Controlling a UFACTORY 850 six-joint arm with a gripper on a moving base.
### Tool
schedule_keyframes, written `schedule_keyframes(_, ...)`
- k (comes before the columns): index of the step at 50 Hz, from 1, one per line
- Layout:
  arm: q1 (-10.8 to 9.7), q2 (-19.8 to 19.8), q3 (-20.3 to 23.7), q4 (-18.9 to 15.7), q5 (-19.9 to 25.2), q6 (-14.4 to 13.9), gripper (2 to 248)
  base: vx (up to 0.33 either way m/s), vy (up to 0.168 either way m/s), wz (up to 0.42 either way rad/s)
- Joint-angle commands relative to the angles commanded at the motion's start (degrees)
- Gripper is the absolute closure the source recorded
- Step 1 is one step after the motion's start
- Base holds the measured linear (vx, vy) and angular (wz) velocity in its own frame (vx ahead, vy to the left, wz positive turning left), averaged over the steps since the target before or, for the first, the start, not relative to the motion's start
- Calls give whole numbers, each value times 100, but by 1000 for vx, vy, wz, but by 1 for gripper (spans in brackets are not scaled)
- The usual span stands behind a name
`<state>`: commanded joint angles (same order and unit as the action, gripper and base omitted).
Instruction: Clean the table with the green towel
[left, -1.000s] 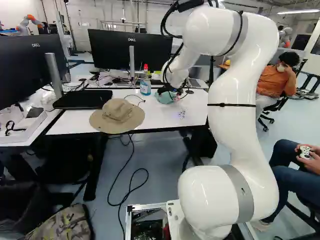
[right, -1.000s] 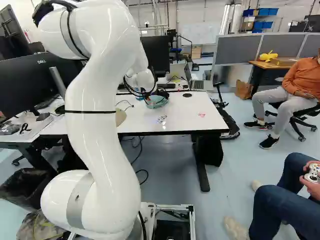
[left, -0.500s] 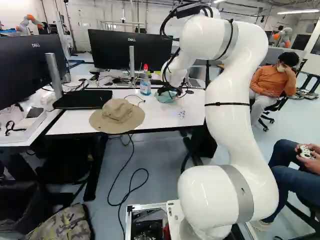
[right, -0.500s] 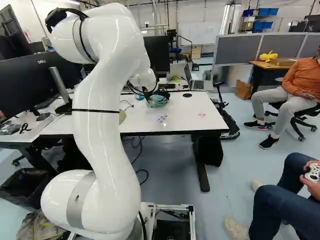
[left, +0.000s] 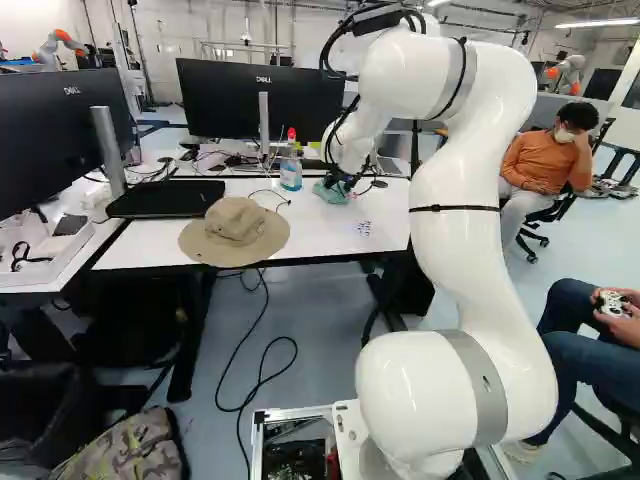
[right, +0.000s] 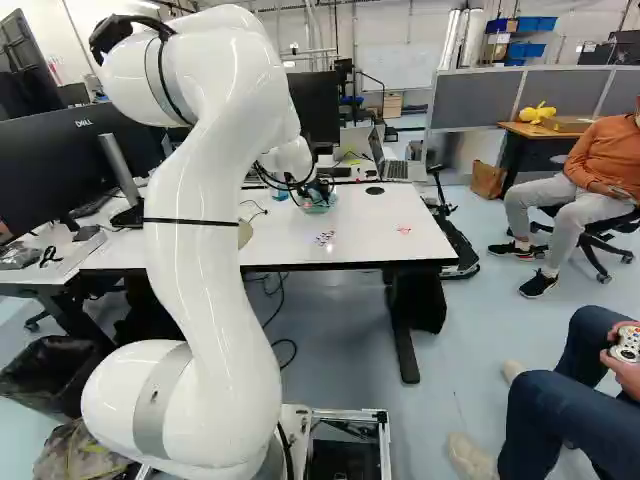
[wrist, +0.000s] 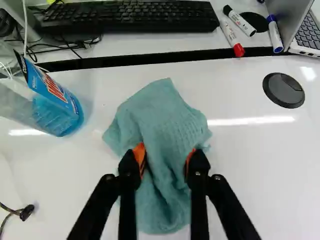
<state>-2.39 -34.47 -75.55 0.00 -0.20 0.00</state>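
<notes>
Towel cloth, soft green (wrist: 162, 115), sits bunched on the white tabletop (wrist: 270, 170), pinched from both sides by your black two-fingered gripper (wrist: 165, 159), part-open around it; keep it pressed flat, wiping near and right over the small dark marks (left: 364, 229).

A white robot arm (left: 462, 240) is rising on the near side, bending high up, then reaching forward and down toward the far side. Its black gripper (left: 340, 182) is pointing downward, its two fingers (wrist: 199, 172) standing apart, their orange pads (wrist: 140, 154) gripping from left and right.
</notes>
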Motion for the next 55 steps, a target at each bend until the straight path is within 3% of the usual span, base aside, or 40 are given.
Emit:
schedule_keyframes(3,0,0,0,0,0,0,143,0,0,0)
schedule_keyframes(4,0,0,0,0,0,0,176,0,0,0)
schedule_keyframes(9,0,0,0,0,0,0,176,0,0,0)
schedule_keyframes(10,0,0,0,0,0,0,200,0,0,0)
schedule_keyframes(36,46,183,54,0,-7,0,202,0,0,0)
schedule_keyframes(55,204,626,364,0,-163,0,202,0,0,0)
